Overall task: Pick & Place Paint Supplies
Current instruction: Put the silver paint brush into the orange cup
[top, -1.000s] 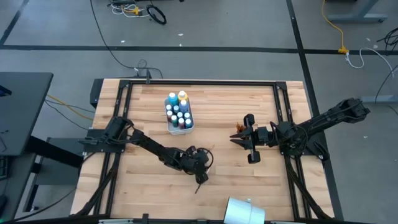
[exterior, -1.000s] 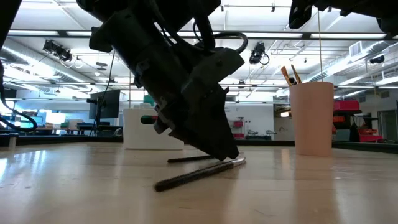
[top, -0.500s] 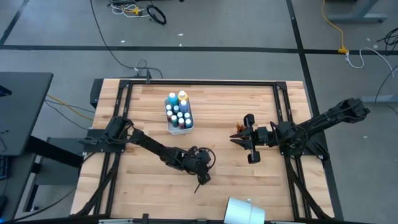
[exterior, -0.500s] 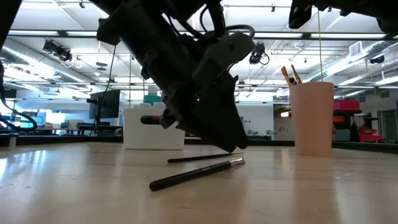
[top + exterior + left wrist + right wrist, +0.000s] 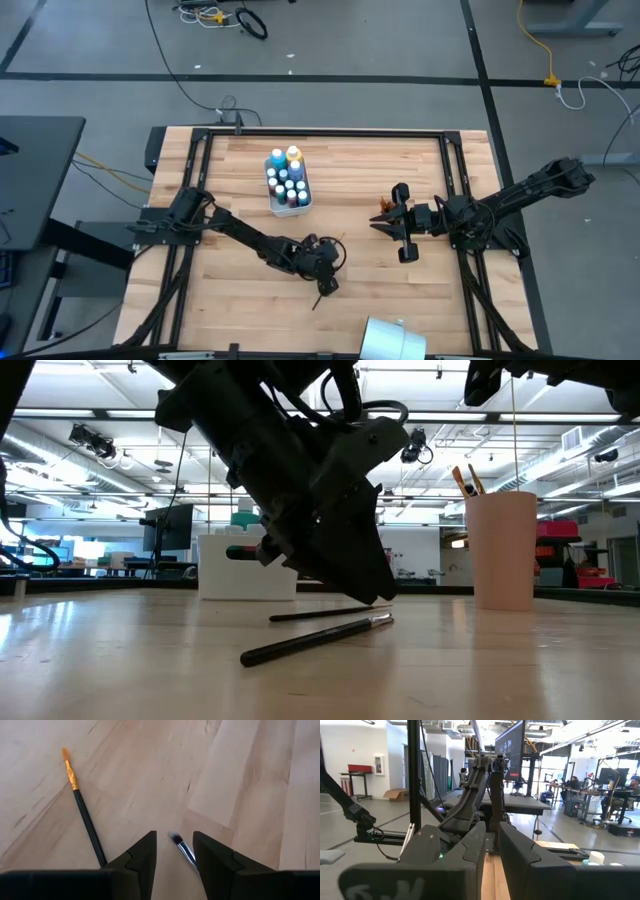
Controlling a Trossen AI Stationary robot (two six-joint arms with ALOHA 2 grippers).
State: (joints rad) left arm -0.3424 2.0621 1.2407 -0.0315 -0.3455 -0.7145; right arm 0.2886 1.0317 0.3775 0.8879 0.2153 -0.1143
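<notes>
While your left gripper (image 5: 322, 283) hovers low over the table (image 5: 380, 290), its fingers (image 5: 140, 857) stand apart, holding nothing, with a dark-tipped brush (image 5: 184, 849) lying between them. A second brush (image 5: 84, 813), orange-tipped, lies just beside. The paint bottles (image 5: 287, 180) sit in their white tray (image 5: 287, 206), well apart. Your right gripper (image 5: 378, 223) waits above the cup (image 5: 504, 550) of brushes, its fingers (image 5: 520, 852) narrow and empty.
</notes>
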